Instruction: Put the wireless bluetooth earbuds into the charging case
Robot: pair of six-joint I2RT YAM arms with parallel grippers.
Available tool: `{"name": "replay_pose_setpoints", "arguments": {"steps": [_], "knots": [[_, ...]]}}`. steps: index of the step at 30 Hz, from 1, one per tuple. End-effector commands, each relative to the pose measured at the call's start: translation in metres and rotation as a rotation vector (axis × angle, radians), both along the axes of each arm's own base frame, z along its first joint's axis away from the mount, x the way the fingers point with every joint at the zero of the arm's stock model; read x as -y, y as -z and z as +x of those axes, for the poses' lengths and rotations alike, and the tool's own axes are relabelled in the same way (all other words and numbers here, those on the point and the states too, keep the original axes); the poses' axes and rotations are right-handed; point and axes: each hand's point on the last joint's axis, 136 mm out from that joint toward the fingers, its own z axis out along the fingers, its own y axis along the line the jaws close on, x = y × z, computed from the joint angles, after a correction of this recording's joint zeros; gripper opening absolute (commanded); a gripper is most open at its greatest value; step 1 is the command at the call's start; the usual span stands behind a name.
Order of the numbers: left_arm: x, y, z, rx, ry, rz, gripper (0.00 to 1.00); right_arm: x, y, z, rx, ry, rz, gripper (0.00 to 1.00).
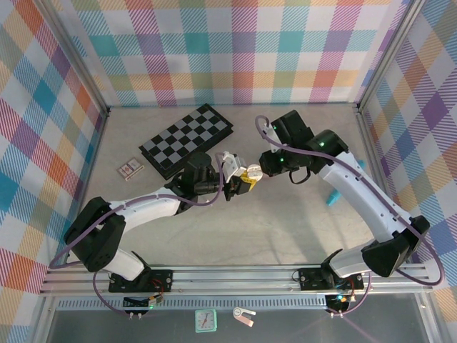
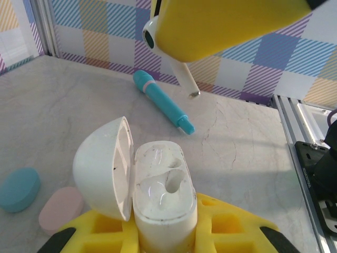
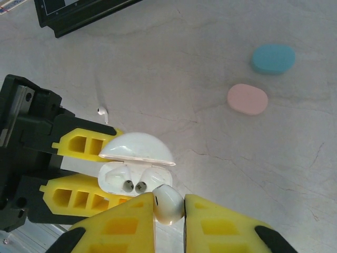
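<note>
One white earbud point(image 2: 183, 76) sits pinched by its head in the right gripper point(image 3: 168, 208), stem aimed down at the open white charging case point(image 2: 168, 216), which the left gripper point(image 2: 166, 240) clamps upright, lid point(image 2: 102, 166) swung back. The stem tip hangs above and slightly off the empty wells point(image 2: 171, 182), not yet touching.

Your left arm point(image 1: 143, 209) and right arm point(image 1: 357, 187) wear white shells between black joint housings, and a purple cable point(image 1: 258, 127) runs along each. Green lights point(image 1: 322, 143) dot the right one. The left gripper point(image 2: 167, 232) and right gripper point(image 3: 168, 211) have yellow fingers point(image 3: 124, 226) moulded with rectangular hollows.
</note>
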Motion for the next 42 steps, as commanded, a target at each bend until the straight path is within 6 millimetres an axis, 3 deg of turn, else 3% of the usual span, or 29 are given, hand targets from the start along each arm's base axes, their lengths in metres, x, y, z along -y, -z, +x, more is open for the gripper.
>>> {"name": "replay_pose_setpoints", "arguments": {"steps": [1,23,42], "knots": [[0.002,-0.016,0.008,0.016,-0.017,-0.045,0.08,-0.011,-0.001,0.005,0.01,-0.008,0.026,0.18],[-0.003,-0.024,0.011,0.032,-0.056,-0.067,0.07,-0.026,0.025,0.007,-0.044,-0.054,-0.004,0.18],[-0.001,-0.029,0.016,0.027,-0.072,-0.074,0.06,-0.034,0.03,-0.001,-0.063,-0.112,0.003,0.19]]}}
